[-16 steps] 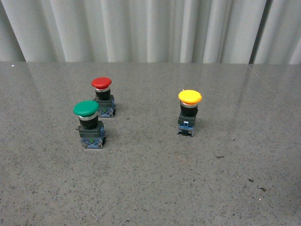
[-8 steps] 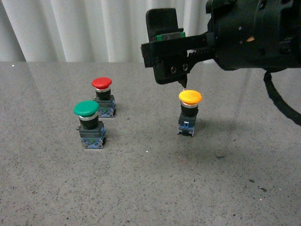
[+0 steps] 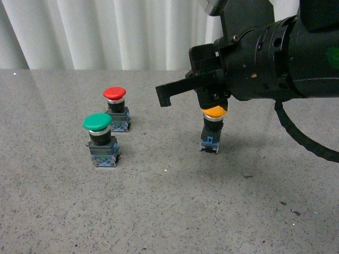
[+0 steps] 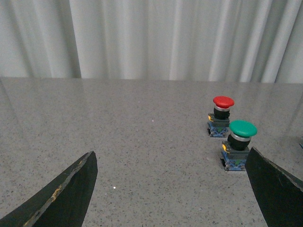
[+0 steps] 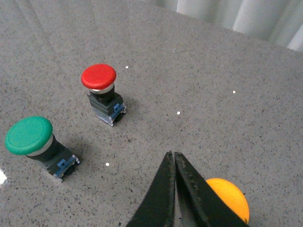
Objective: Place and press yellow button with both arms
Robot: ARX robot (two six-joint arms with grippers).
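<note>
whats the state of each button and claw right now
yellow mushroom-cap push-button: upright, cap partly covered, pressed or not unclear
green mushroom-cap push-button: upright, standing free
red mushroom-cap push-button: upright, standing free
black right claw: shut, empty, over the yellow cap
black left claw: open, empty

No writing, label, brand, number or sign can be read in any of the views. The yellow button [image 3: 213,127], the green button [image 3: 99,135] at nine o'clock from it and the red button [image 3: 116,106] at ten o'clock have caps of plain colour. Any marks on their blue-grey base blocks are too small to make out.
</note>
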